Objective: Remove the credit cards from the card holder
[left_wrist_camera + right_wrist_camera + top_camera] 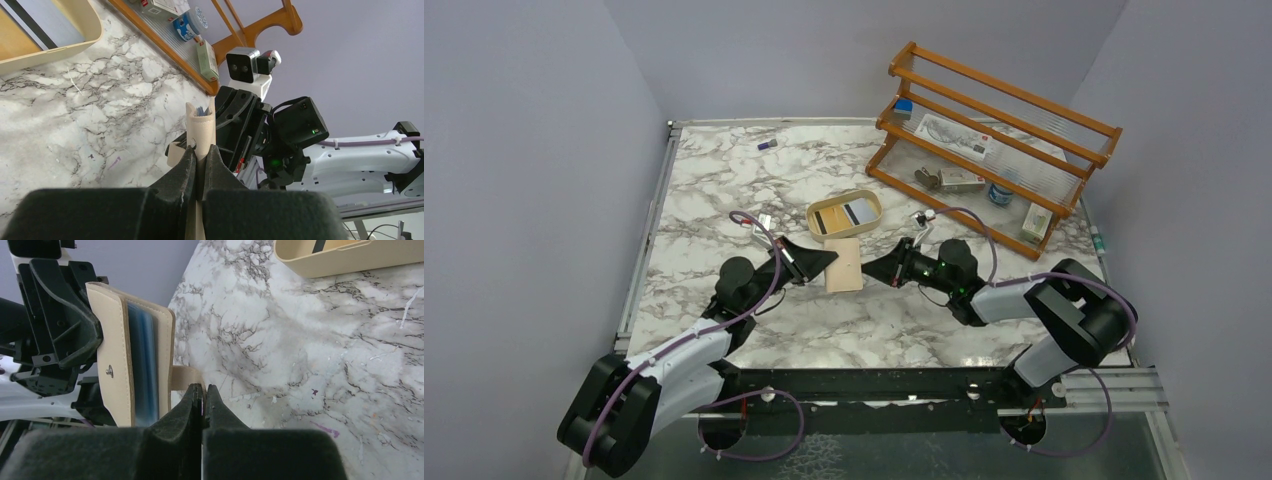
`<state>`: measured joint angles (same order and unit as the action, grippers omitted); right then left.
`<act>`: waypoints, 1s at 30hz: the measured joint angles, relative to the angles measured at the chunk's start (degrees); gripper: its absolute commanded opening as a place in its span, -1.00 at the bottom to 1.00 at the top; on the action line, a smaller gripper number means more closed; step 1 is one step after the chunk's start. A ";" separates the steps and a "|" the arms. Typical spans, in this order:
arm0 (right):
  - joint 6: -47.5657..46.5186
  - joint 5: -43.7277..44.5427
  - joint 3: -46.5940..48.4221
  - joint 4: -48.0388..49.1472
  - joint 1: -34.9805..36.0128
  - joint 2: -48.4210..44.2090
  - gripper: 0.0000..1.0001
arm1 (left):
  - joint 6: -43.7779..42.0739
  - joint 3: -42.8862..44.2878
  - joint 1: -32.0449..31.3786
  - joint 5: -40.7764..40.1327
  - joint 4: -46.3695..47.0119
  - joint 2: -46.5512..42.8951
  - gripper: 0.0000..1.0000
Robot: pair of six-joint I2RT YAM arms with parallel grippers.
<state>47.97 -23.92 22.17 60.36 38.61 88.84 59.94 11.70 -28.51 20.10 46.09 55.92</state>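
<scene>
Fingers of left gripper (201,150) clamp the wallet (112,335) above the tabletop; right gripper (204,389) pinches its tab (186,379).

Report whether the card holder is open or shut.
Partly open: card holder tab unsnapped, stud bare, blue credit cards showing between covers.

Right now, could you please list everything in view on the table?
Beige leather-like folding card holder: one, table centre, between both grippers.
Blue cards: count unclear, inside the card holder.
Oval tan tray: one, behind it, holding a pale striped card.
Orange wooden rack: one, far right, with small boxes.
Small purple item: one, far left.
Grey-veined white marble table: one, underneath.
Left gripper: black, shut on the card holder.
Right gripper: black, shut on its snap tab.
</scene>
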 measured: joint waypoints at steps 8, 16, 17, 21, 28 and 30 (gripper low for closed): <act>-4.31 0.76 1.95 -9.99 -0.11 -7.48 -0.99 | -0.46 -0.09 0.00 0.00 -0.09 2.62 0.60; -13.20 3.30 7.34 -27.96 -0.48 -16.15 -0.99 | -1.09 -0.17 0.00 -0.02 -0.37 9.77 0.68; -13.86 3.39 7.32 -29.70 -0.48 -16.28 -0.99 | -1.27 -0.17 0.00 -0.02 -0.37 10.93 0.68; -15.52 3.56 6.29 -34.93 -0.70 -16.74 -0.99 | -1.75 -0.17 0.00 -0.02 -0.48 13.94 0.68; -16.61 5.99 8.46 -44.70 -0.74 -17.42 -0.99 | -3.23 -0.17 -1.07 -0.02 -0.59 16.39 0.68; -16.68 7.10 11.43 -48.22 -0.74 -17.14 -0.99 | -3.91 -0.17 -1.40 -0.02 -0.57 16.65 0.68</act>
<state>31.29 -16.82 33.61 12.14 37.87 71.70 56.03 11.53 -29.91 20.08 45.52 72.58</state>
